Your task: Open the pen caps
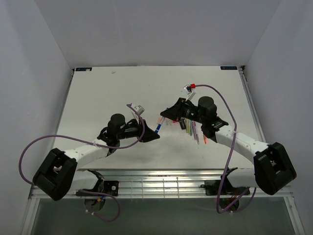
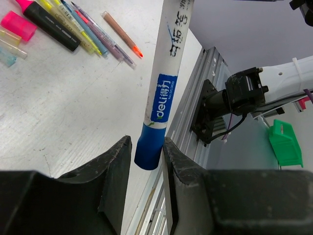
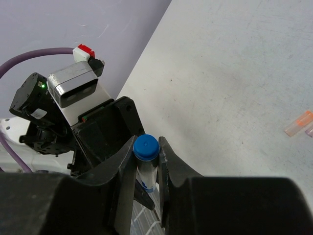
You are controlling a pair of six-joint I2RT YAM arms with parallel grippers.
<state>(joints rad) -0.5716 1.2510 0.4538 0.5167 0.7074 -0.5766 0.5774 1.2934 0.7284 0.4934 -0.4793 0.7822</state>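
A white pen [image 2: 168, 63] with blue printing hangs in the air between my two grippers, seen small in the top view [image 1: 159, 123]. My right gripper [image 3: 145, 149] is shut on one end of it, the round blue cap [image 3: 145, 146] pinched between its fingers. My left gripper [image 2: 146, 152] stands open round the other end, a blue end piece [image 2: 149, 152]. Its right finger touches that piece and a narrow gap shows on the left side. In the top view the left gripper [image 1: 155, 134] and right gripper [image 1: 164, 116] face each other above mid-table.
Several pens and highlighters [image 1: 191, 128] lie in a loose row below the right arm, also seen in the left wrist view [image 2: 73, 24], with a pink cap [image 2: 18, 25] beside them. A small orange cap [image 3: 299, 122] lies loose on the table. The front rail [image 2: 195, 98] runs close by.
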